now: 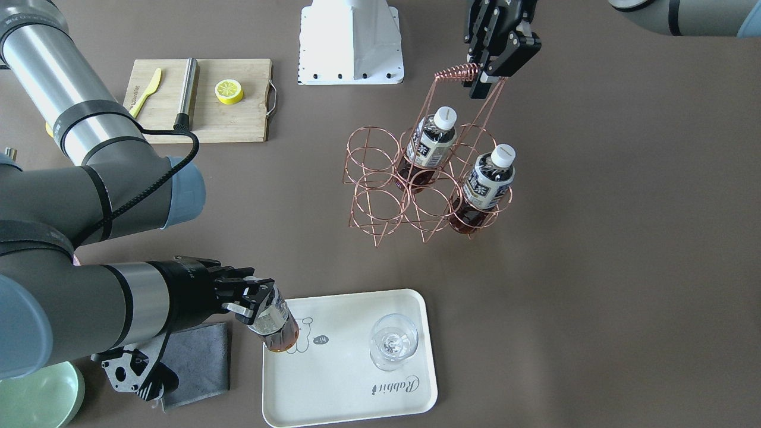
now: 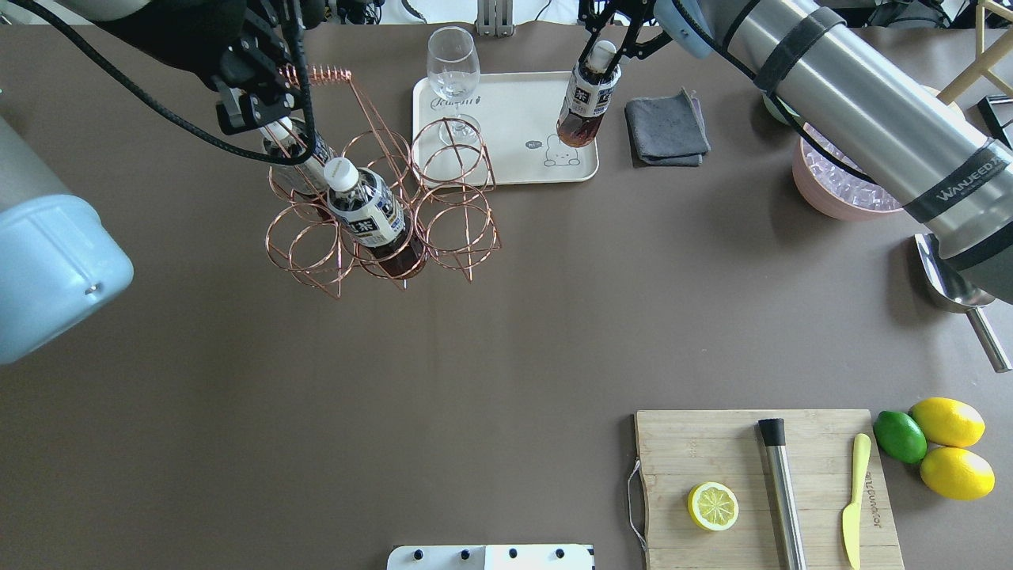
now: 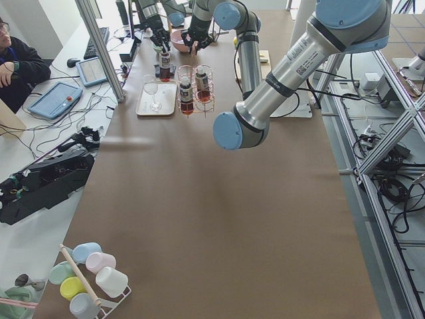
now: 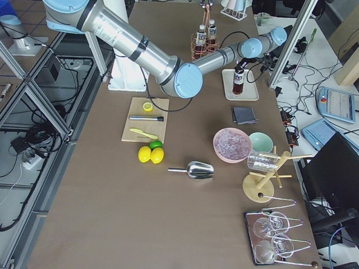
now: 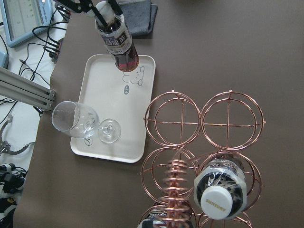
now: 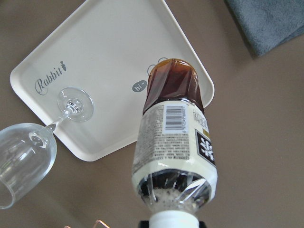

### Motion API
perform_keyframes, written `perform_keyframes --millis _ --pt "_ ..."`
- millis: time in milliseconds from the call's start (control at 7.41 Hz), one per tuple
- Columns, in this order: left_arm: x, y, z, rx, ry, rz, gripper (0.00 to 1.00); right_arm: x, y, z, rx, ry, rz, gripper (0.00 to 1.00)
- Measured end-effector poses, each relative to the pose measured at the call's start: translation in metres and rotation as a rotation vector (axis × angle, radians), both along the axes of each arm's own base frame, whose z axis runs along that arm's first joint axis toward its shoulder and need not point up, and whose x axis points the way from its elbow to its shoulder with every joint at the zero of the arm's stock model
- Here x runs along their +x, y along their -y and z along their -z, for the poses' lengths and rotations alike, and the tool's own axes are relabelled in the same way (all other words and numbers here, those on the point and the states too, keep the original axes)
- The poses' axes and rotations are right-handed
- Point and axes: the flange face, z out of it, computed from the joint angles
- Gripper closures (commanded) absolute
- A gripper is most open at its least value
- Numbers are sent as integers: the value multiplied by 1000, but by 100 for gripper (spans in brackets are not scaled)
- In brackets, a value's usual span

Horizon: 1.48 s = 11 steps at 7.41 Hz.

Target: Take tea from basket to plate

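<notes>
My right gripper (image 1: 260, 302) is shut on the neck of a tea bottle (image 1: 278, 326) and holds it tilted over the bear-drawing corner of the cream plate (image 1: 333, 404). I cannot tell whether its base touches the plate. The bottle also shows in the right wrist view (image 6: 175, 137) and in the overhead view (image 2: 586, 103). My left gripper (image 1: 484, 76) is shut on the coiled handle (image 1: 456, 74) of the copper wire basket (image 1: 410, 184). Two more tea bottles (image 1: 434, 142) (image 1: 490, 178) stand in basket slots.
A wine glass (image 1: 392, 342) stands on the plate. A grey cloth (image 1: 196, 362) and a green bowl (image 1: 35, 398) lie beside the plate. A pink bowl of ice (image 2: 839, 186), a metal scoop (image 2: 954, 285) and a cutting board (image 2: 760, 483) are on my right.
</notes>
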Motion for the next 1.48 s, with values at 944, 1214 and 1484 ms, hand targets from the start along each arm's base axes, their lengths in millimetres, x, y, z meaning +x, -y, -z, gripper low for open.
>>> perform_keyframes --millis 944,1214,1484 --pt "-159 100 -121 -33 207 109 100 -48 10 4 134 -31 10 100" --pt "-198 151 -172 -118 229 155 100 -54 10 5 155 -38 9 58" --pt "-216 202 -230 -154 233 189 100 -59 8 9 165 -41 12 37"
